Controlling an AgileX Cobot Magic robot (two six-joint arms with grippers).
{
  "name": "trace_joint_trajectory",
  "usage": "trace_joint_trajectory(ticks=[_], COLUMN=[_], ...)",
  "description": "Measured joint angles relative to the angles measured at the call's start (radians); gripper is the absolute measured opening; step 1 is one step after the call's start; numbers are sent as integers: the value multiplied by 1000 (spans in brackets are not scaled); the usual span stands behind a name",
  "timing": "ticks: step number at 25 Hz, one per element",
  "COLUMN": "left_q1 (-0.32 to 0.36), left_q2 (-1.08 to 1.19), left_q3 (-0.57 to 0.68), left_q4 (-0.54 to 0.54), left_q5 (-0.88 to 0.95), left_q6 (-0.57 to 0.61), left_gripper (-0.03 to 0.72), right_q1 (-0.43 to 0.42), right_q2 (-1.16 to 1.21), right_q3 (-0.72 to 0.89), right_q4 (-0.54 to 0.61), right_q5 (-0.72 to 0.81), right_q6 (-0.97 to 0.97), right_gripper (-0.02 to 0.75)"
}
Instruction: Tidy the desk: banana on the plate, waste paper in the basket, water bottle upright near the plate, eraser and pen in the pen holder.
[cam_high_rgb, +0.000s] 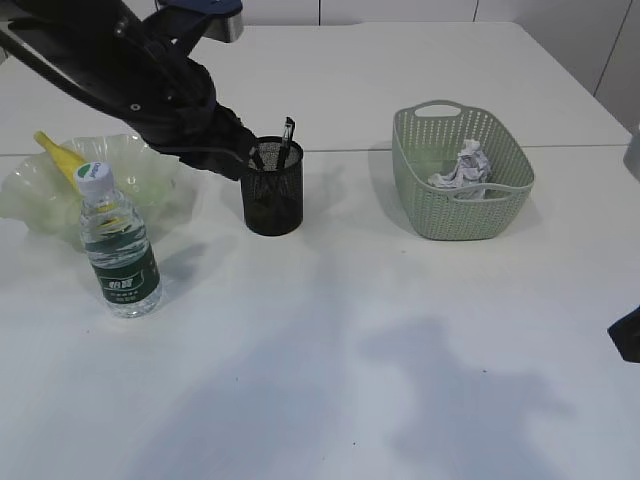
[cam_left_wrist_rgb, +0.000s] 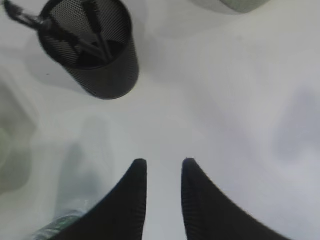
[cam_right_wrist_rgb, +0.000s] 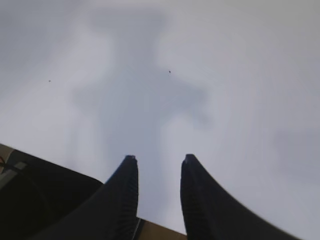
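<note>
Left gripper (cam_left_wrist_rgb: 164, 165): jaws slightly apart, nothing between them, only bare bench showing through the gap. In the exterior view its black arm (cam_high_rgb: 130, 70) comes in from the top left and ends right at the pen holder's rim.

Left to right on the bench (cam_high_rgb: 330, 360):
- Plate (cam_high_rgb: 150, 175): translucent, pale green, wavy edge, far left. Banana (cam_high_rgb: 58, 155) lies in it, yellow, partly behind the bottle cap.
- Water bottle (cam_high_rgb: 118, 245): upright, white cap, green label, standing just in front of the plate and overlapping its front edge in view.
- Pen holder (cam_high_rgb: 273, 188): black mesh cup, upright, right of the plate. Pen (cam_high_rgb: 287, 135) stands in it, tilted, tip of the cap above the rim. Wrist view shows dark sticks inside the holder; can't tell whether the eraser is among them.
- Basket (cam_high_rgb: 505, 190): grey-green woven plastic, two handles, well right of the holder. Waste paper (cam_high_rgb: 462, 168) crumpled inside it.

Right gripper (cam_right_wrist_rgb: 157, 162): jaws apart, empty, over plain bench with its own shadow under it. Barely in the exterior view, dark bit at the right edge.

Surface: white, matte, soft arm shadows across the front half, a seam line running across behind the holder. Room: white panels at the back, a seam visible at the top right.
</note>
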Motion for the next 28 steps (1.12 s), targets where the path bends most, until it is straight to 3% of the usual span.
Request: trace_joint_trajectory(ticks=[7,11,28], left_q1=[0,29,384], left_q2=[-50,-105,-467], left_q3=[0,0,10], left_q4=[265,313,370], left_q5=[67,78,312], left_q6=[-291,-381,-414], left_gripper=[258,277,281], right_q1=[0,0,-23], right_q2=[0,0,56], right_q3=[0,0,-15], right_q4=[-24,-71,-244], right_q5=[-58,-58,-104], right_q6=[143,181,213], right_gripper=[225,231,234])
